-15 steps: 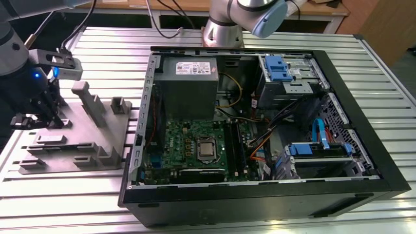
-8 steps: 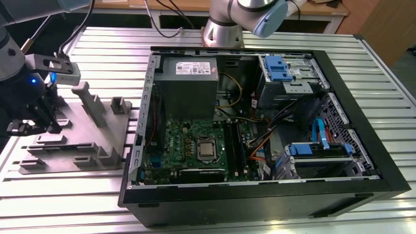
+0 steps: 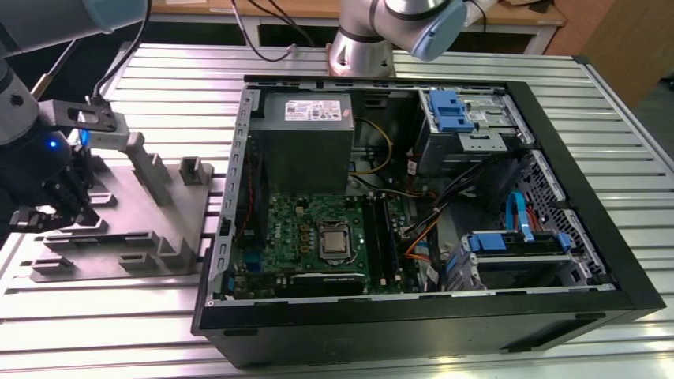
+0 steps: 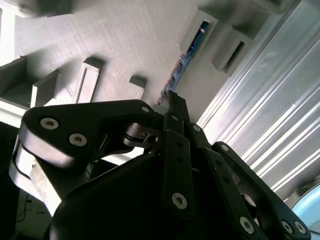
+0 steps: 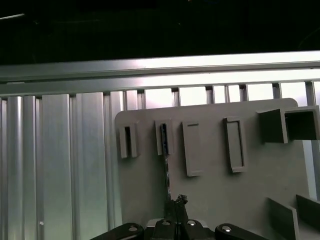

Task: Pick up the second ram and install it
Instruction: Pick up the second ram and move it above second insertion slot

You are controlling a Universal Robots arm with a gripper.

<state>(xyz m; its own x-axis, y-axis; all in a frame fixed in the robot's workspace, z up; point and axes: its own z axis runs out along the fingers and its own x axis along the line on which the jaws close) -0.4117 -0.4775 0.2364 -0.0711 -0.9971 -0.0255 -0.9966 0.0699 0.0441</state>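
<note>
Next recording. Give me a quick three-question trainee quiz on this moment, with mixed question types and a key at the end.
1. True or false: the computer case lies on the table with its side open.
2. The gripper is over: A) the grey fixture plate; B) the power supply; C) the blue drive cage.
3. Fill in: in both wrist views the ram stick runs from the jaws to a ___ on the plate.

Key: 1 true; 2 A; 3 slot.

The holder (image 5: 210,190) is matt, faintly grained grey plastic, the table (image 5: 75,165) shiny ribbed aluminium, the pincer (image 4: 170,96) smooth black.
</note>
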